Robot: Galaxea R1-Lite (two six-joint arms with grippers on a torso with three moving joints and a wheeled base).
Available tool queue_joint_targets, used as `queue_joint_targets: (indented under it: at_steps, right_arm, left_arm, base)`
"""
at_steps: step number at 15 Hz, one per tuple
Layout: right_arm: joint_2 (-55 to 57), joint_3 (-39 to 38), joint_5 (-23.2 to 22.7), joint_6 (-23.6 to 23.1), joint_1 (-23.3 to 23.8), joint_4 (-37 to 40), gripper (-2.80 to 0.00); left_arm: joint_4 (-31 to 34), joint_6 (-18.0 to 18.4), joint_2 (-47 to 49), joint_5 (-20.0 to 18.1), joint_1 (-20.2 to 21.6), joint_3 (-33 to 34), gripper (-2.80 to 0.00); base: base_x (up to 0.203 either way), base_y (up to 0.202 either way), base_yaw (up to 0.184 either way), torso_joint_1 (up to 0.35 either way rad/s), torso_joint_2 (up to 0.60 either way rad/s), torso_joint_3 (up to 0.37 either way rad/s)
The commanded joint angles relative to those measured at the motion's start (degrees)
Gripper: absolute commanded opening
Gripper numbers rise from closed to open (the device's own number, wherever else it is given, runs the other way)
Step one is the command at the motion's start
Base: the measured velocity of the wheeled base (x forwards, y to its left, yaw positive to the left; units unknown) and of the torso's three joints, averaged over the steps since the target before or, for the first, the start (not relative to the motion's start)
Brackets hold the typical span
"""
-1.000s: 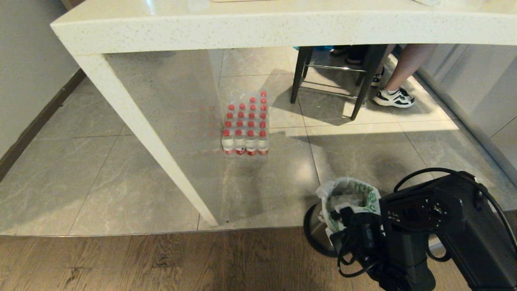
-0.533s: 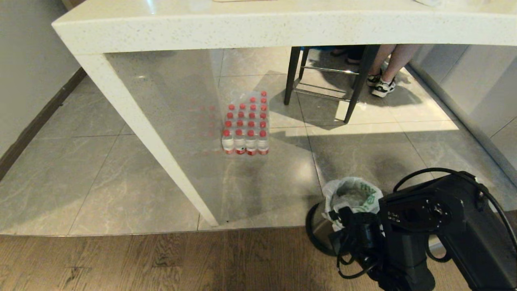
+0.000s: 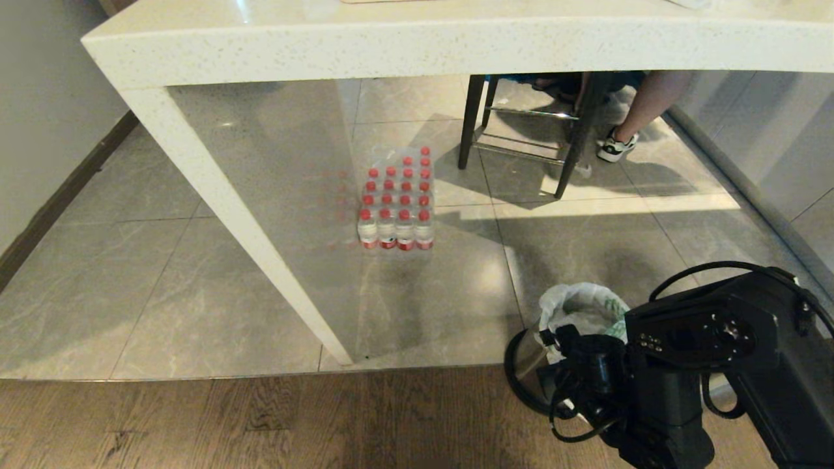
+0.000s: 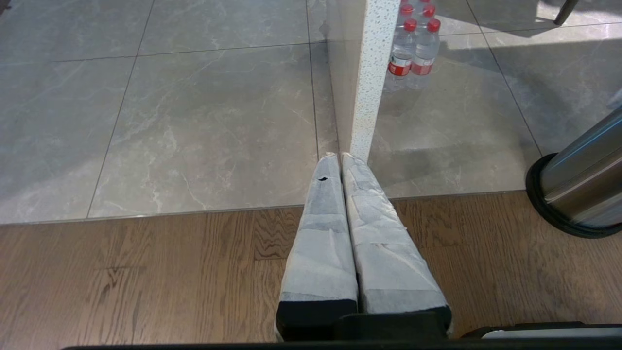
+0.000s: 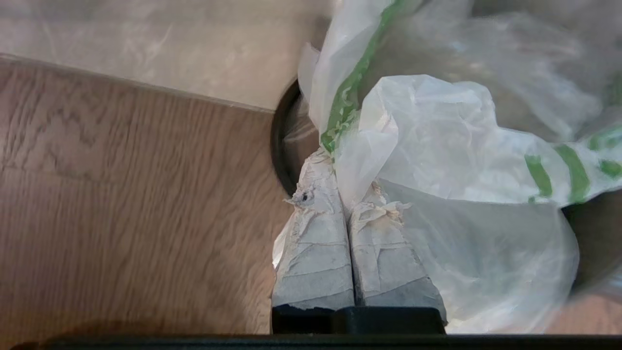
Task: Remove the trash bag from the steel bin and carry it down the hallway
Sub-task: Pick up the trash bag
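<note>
Left gripper (image 4: pixel 340 158) hangs over the wood floor (image 4: pixel 146 272), taped jaws pressed together, tips at the tile edge by the white speckled worktop leg (image 4: pixel 371 78). Red-capped water bottles (image 4: pixel 413 46) behind the leg. Steel bin (image 4: pixel 578 189) off to one side.

The trash bag (image 5: pixel 437 141) is seen as translucent white plastic printed with green characters. Brushed silver steel with a black ring is shown by the steel bin (image 4: pixel 578 180). Grey marble-veined tiles (image 3: pixel 163 286) are bordered at six o'clock by brown wood-grain flooring (image 3: pixel 260 423). The counter (image 3: pixel 391 39) is cream with fine dark speckles. Red caps and red labels are carried by the clear bottles (image 3: pixel 397 202). Pale grey wrapping is worn by the right gripper (image 5: pixel 347 194) and the left gripper (image 4: pixel 340 155)
</note>
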State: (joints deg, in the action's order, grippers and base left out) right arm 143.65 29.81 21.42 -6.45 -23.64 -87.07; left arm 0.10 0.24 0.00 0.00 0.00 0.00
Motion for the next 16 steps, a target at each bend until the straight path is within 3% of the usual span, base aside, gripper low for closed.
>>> queue_joint_targets:
  at_steps: [1, 11, 16]
  right_arm:
    - [-2.93, -0.38, 0.01, -0.02, -0.01, -0.6, -2.8]
    - [-28.77, -12.8, 0.23, -0.1, -0.08, -0.6, -2.8]
    - [-44.15, -14.41, 1.38, -0.48, -0.09, 2.97, -2.8]
  left_arm:
    - [-0.01, 0.02, 0.0, 0.07, 0.0, 0.0, -2.8]
    - [-0.01, 0.02, 0.0, 0.05, 0.0, 0.0, -2.8]
    - [-0.01, 0.02, 0.0, 0.04, 0.0, 0.0, -2.8]
  base:
    - [0.0, 0.0, 0.0, 0.0, 0.0, 0.0]
    - [0.0, 0.0, 0.0, 0.0, 0.0, 0.0]
    - [0.0, 0.0, 0.0, 0.0, 0.0, 0.0]
